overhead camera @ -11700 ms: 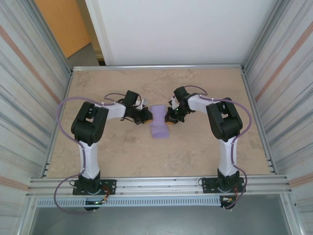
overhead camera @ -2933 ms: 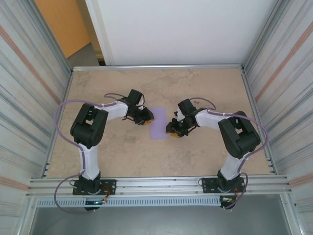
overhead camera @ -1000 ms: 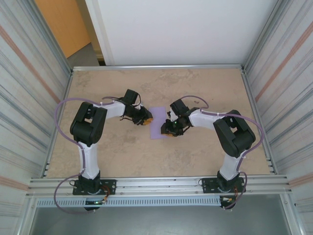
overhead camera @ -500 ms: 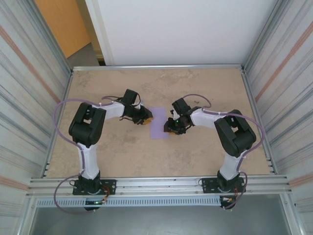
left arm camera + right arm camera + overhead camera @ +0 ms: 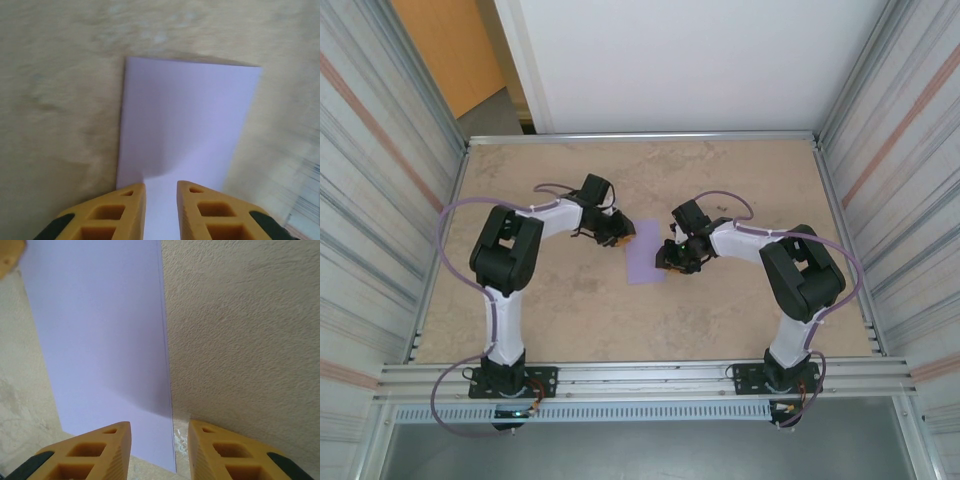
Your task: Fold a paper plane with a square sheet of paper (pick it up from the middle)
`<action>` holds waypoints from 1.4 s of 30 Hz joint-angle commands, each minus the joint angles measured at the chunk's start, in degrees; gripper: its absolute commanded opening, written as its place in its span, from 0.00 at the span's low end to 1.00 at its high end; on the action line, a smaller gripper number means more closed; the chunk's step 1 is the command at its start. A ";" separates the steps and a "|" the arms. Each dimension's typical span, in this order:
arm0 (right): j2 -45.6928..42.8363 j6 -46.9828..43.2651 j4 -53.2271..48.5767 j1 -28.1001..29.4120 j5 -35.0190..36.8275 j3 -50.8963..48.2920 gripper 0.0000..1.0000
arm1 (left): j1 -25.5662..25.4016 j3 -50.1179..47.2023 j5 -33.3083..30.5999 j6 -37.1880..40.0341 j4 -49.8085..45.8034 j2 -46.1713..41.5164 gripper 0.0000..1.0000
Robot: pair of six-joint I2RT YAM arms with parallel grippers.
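**At mid-counter, a halved sheet awaits its corner folds**

In the middle of the counter (image 5: pixel 740 170) lies the square sheet of paper (image 5: pixel 643 252), showing as a narrow lilac rectangle with its long sides running away from the arm bases. In the right wrist view a thin second edge runs along its long side (image 5: pixel 100 330), so it looks doubled over along the centre line. No nose or wings are formed, so I judge the task to be early, with the first fold made and the corner folds due.

The left jaws sit at the sheet's far left corner. They are only narrowly apart, with bare paper (image 5: pixel 185 125) visible through the gap and nothing pinched. The right jaws stand a little wider at the right long edge, which runs into the gap between them, and they grip nothing either. Whether either pair touches the paper I cannot tell.

The next move probably needs one pair to pin the sheet flat while the other works under a single corner. The paper is thin and may slide or lift both layers.
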 commanded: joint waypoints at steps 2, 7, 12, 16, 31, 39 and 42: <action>-1.20 0.46 -1.02 -0.12 0.64 -0.09 0.36 | 0.08 1.53 -4.24 -0.75 -6.77 1.45 0.23; -1.01 0.02 -1.58 0.82 1.53 0.38 0.36 | 1.00 0.06 -2.65 -2.93 -6.13 3.45 0.23; -0.34 -0.16 -2.11 1.79 2.03 0.89 0.36 | 2.05 -2.00 0.50 -5.48 -3.09 4.41 0.23; -0.08 -0.33 -2.89 2.86 3.17 1.05 0.35 | 2.51 -3.23 1.83 -6.77 -1.37 5.01 0.22; 2.43 -1.65 -3.79 6.60 3.30 3.49 0.34 | 2.95 -5.63 2.20 -7.15 0.71 5.22 0.22; 1.80 -0.76 -1.59 6.36 1.97 3.51 0.35 | 2.91 -5.89 2.14 -6.98 0.87 5.22 0.22; 1.55 0.66 1.28 5.42 -1.00 2.75 0.36 | 2.95 -5.94 2.15 -6.96 0.93 5.14 0.22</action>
